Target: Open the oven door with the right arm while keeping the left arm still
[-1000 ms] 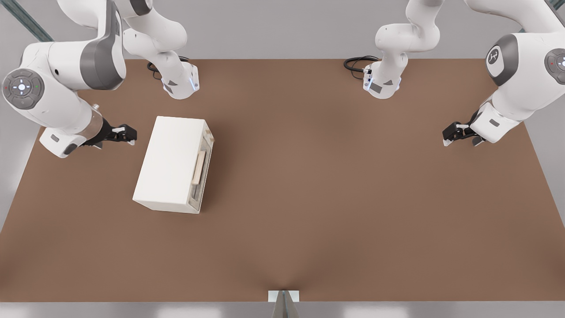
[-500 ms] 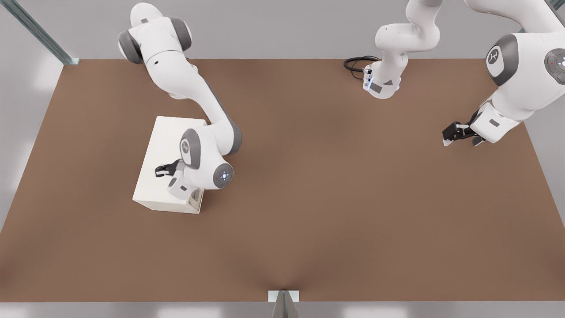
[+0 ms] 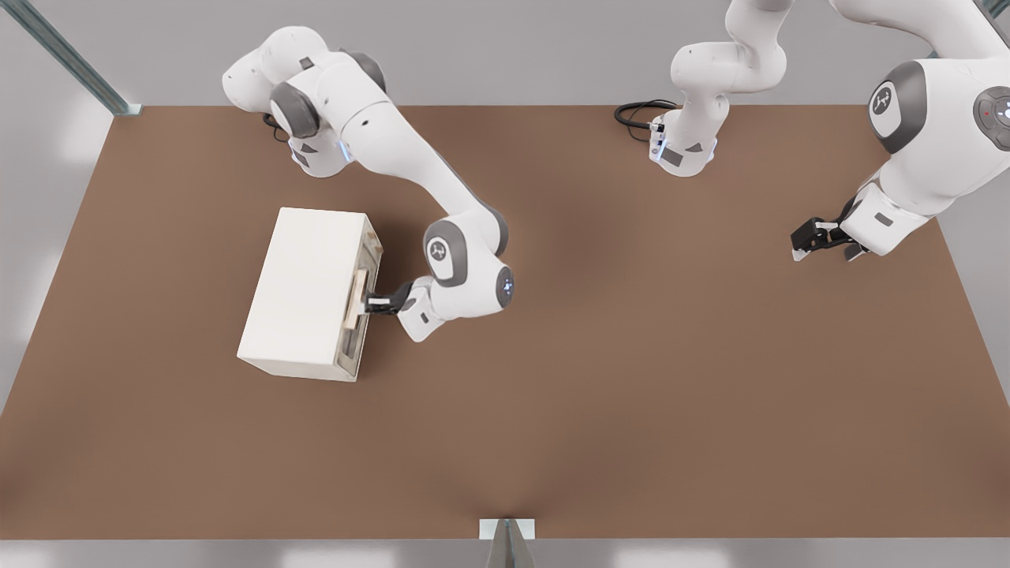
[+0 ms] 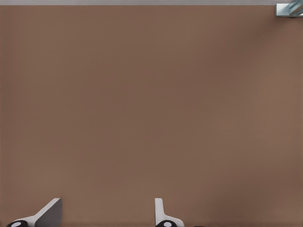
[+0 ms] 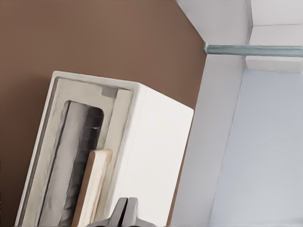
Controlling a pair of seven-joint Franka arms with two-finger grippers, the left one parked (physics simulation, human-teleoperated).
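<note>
The right arm's pincer (image 3: 368,302), fingers pressed together, touches the closed oven door's (image 3: 361,304) handle (image 3: 357,300).

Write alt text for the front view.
The right arm's gripper reaches the tan handle of the shut oven door on a cream oven, toward the front view's left of a brown table.

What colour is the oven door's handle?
Pale tan, clearest in the right wrist view: the handle on the oven door, with the gripper right beside it.
</note>
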